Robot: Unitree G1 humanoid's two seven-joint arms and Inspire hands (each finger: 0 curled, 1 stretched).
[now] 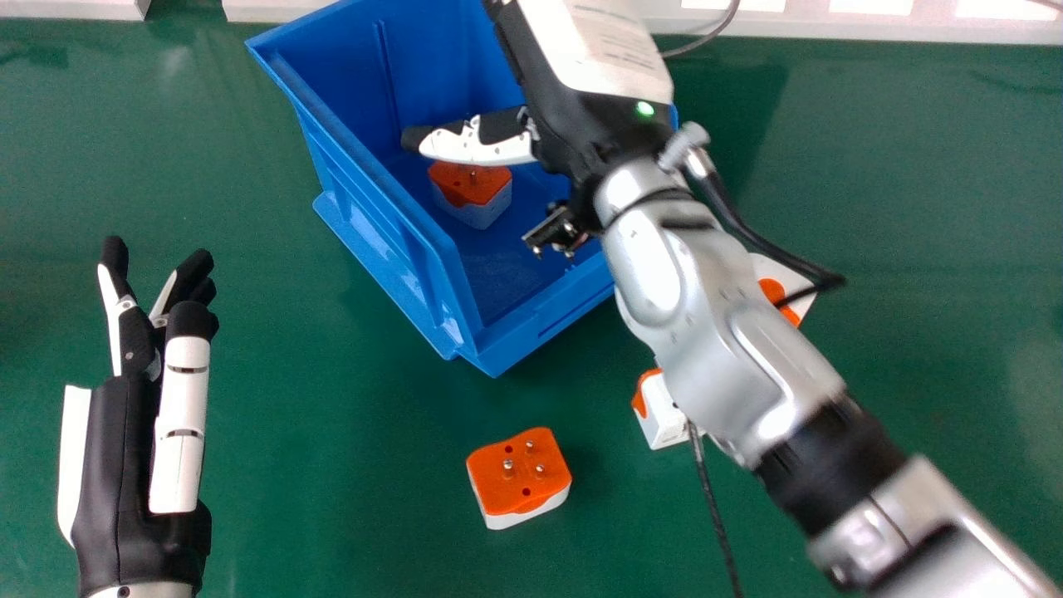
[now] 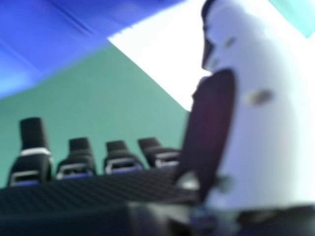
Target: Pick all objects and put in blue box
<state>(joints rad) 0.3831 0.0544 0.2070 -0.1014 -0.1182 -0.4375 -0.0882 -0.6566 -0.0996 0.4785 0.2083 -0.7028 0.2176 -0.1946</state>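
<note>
Head view: the loose orange-topped adapter (image 1: 521, 477) is lying robotward of the right robot hand (image 1: 477, 148). Fingers and thumb are resting apart.

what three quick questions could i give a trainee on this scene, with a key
1. True or false: a plug lies in the box.

2. Where is the left robot hand?
a) in the box
b) over the table, to the left of the box
c) holding a plug

3. Fill the gap: the pins of the front plug, on the table before the box, point ___.

Key: 1 true; 2 b; 3 up
</note>
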